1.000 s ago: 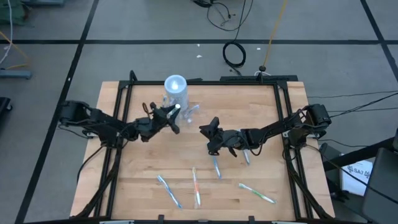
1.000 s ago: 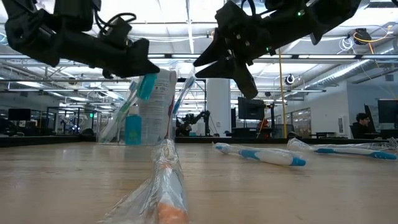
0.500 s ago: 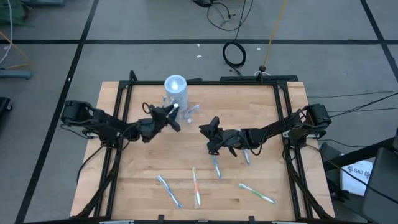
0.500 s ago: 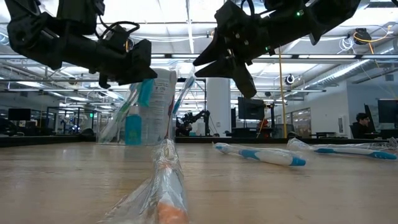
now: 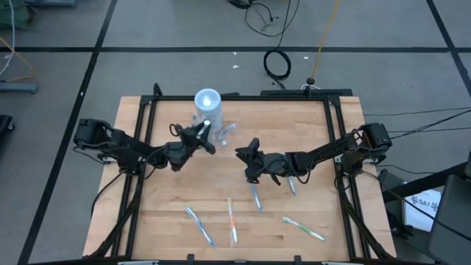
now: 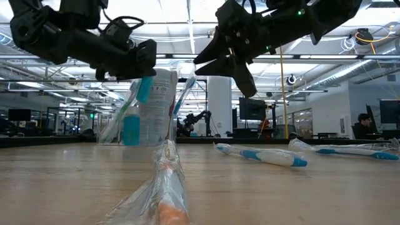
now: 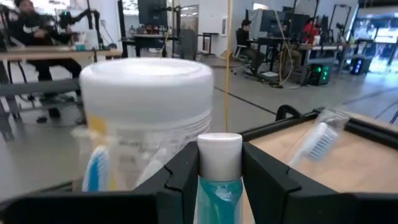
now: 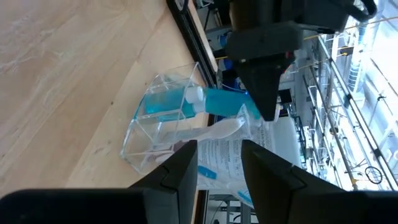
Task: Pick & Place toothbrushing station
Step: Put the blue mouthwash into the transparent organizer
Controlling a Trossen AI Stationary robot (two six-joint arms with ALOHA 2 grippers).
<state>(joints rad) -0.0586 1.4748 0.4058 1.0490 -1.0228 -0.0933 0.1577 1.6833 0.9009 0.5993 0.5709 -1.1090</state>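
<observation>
The clear plastic toothbrushing station with its tall cylinder and pale round top (image 5: pixel 207 103) stands upright near the upper edge of the light wooden desk (image 5: pixel 169 199), left of centre in the high view. Its low clear tray part (image 8: pixel 158 127) holds a small teal tube with a white cap (image 7: pixel 219 177).

The left gripper (image 5: pixel 204 135) sits just below and beside the cylinder in the high view; in the left wrist view its dark fingers (image 7: pixel 183 180) are closed on another teal tube.

The right gripper (image 5: pixel 245 151) hangs above the desk at the centre of the high view, apart from the station, fingers spread and holding nothing.

Several thin wrapped toothbrushes (image 5: pixel 232 219) lie across the lower part of the desk.
</observation>
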